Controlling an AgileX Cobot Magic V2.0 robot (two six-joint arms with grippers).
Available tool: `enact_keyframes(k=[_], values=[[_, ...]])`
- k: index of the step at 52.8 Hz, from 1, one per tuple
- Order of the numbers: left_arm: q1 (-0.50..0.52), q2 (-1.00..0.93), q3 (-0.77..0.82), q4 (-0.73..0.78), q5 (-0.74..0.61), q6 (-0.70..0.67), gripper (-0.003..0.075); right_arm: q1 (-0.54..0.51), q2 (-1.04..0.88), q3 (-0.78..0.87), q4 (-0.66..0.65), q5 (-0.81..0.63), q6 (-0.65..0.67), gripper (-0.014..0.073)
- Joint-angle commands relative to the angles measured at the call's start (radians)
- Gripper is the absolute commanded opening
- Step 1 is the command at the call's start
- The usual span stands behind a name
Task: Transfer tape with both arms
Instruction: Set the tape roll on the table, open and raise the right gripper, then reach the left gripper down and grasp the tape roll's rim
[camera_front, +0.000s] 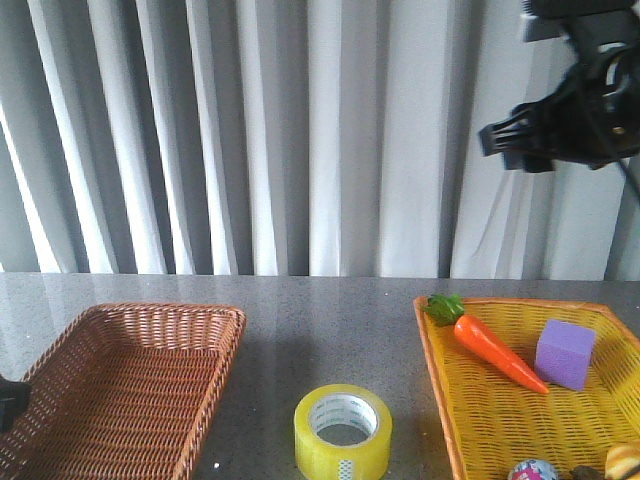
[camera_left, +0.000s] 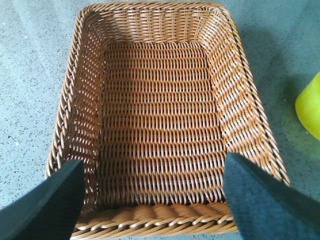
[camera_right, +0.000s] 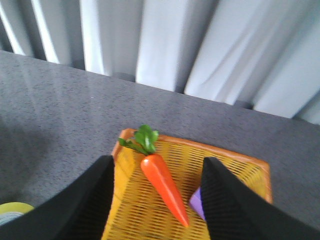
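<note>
Grey speckled stone makes up the bench (camera_front: 330, 300), backed by pale pleated curtains (camera_front: 300, 130). On its left side lies a brown wicker basket (camera_front: 120, 385); on its right a yellow woven basket (camera_front: 520, 410) carries an orange toy carrot (camera_front: 497, 351) with green leaves, a purple cube (camera_front: 565, 354) just beside the carrot's tip, and parts of some small items at the near edge, too cut off to name. The right arm (camera_front: 575, 110) hangs high above the yellow basket, well clear of the bench; the right hand (camera_right: 156, 200) has its two dark fingers (camera_right: 85, 205) spread wide with nothing between them, and its own view looks down on the carrot and a corner of the cube. The left hand (camera_left: 152, 197) is held well above the near rim of the brown basket, its fingers (camera_left: 42, 207) likewise wide apart and holding nothing, the woven floor showing bare between them; in the front view only a dark bit of it shows at the left edge. The tape (camera_front: 343, 432), a yellow roll lying flat with its white core facing up, rests on the bench between the two baskets, near the front edge, apart from both hands; it shows as a yellow sliver at the edge of each wrist view.
</note>
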Motion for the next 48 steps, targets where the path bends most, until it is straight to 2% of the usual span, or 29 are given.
enact_keyframes(k=[1, 15, 25, 33, 40, 48], values=[[-0.007, -0.009, -0.037, 0.003, -0.063, -0.006, 0.0541, -0.059, -0.114, 0.095, -0.001, -0.092, 0.004, 0.0290], [-0.007, -0.009, -0.037, -0.006, -0.104, -0.007, 0.0541, -0.186, -0.305, 0.448, -0.005, -0.227, 0.000, -0.0014], [-0.008, -0.009, -0.037, -0.039, -0.104, -0.007, 0.0541, -0.203, -0.408, 0.542, -0.008, -0.264, 0.004, -0.0008], [-0.070, -0.009, -0.064, -0.107, -0.144, 0.027, 0.0541, -0.203, -0.454, 0.542, -0.001, -0.261, 0.004, -0.0008], [-0.140, 0.036, -0.192, -0.099, -0.076, 0.111, 0.0541, -0.203, -0.461, 0.542, -0.001, -0.262, 0.004, -0.0008], [-0.188, 0.166, -0.411, -0.095, 0.060, 0.117, 0.0541, -0.203, -0.461, 0.542, 0.000, -0.262, 0.004, -0.0008]])
